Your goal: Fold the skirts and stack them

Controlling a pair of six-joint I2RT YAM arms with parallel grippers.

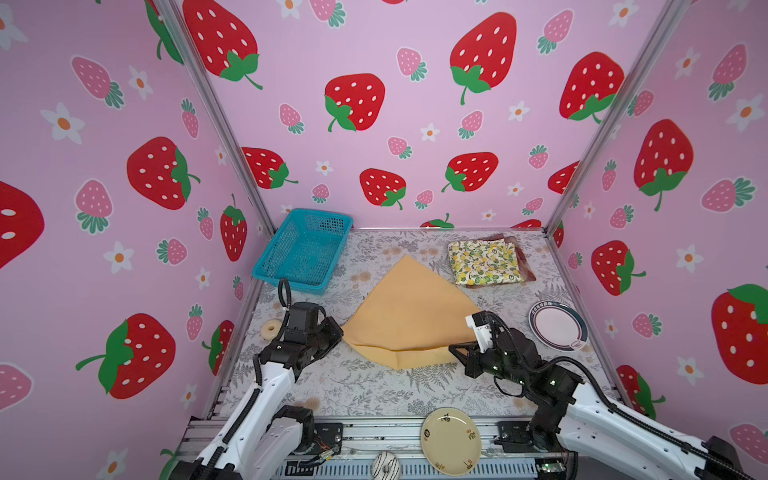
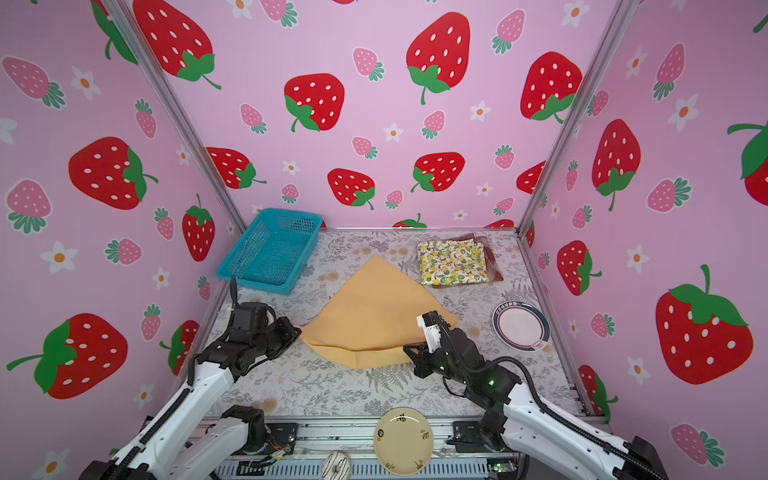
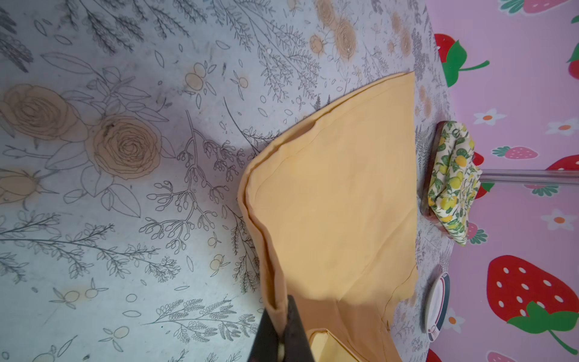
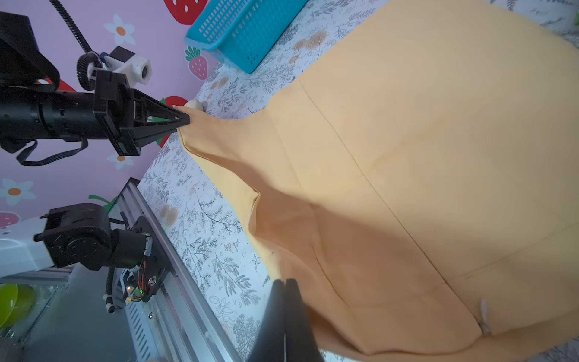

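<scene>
The mustard-yellow skirt [image 1: 409, 316] [image 2: 374, 316] lies mid-table as a folded triangle, its near edge raised off the table. My left gripper [image 1: 341, 332] [image 3: 282, 313] is shut on its near left corner, also seen in the right wrist view [image 4: 185, 120]. At the near right corner, my right gripper [image 1: 451, 347] [image 4: 285, 282] is shut on the cloth edge. The lemon-print skirt [image 1: 484, 262] [image 3: 454, 181] sits folded at the back right. It rests on the folded plaid skirt [image 1: 525, 259] [image 2: 492, 266], of which only a red edge shows.
A blue mesh basket [image 1: 291, 253] [image 4: 244, 28] stands at the back left. A white plate [image 1: 558, 326] lies by the right wall. A yellow plate [image 1: 451, 440] and a striped donut [image 1: 385, 465] rest on the front rail. A pale donut [image 1: 270, 328] lies behind the left arm.
</scene>
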